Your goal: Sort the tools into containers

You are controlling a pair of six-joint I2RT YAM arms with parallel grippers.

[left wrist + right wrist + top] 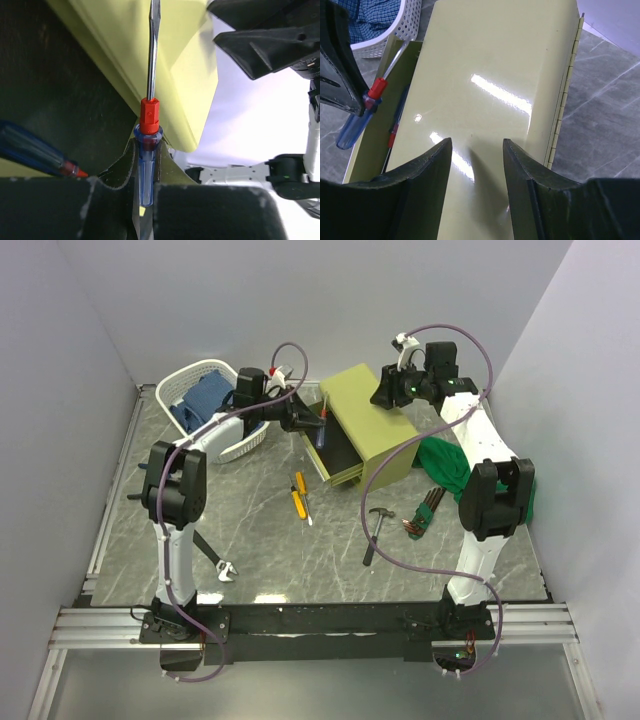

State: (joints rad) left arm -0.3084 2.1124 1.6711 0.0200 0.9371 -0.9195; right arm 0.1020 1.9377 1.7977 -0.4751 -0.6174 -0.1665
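Over the glossy olive chest, left pincer clamping translucent blue screwdriver, right pincer parted

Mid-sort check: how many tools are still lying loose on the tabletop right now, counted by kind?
yellow screwdrivers: 2
hammer: 1
hex key set: 1
adjustable wrench: 1, partly behind the left arm
tool with dark handles: 1, partly behind the left arm
Total: 6
Not counted: the blue screwdriver gripped in the left hand over the open drawer.
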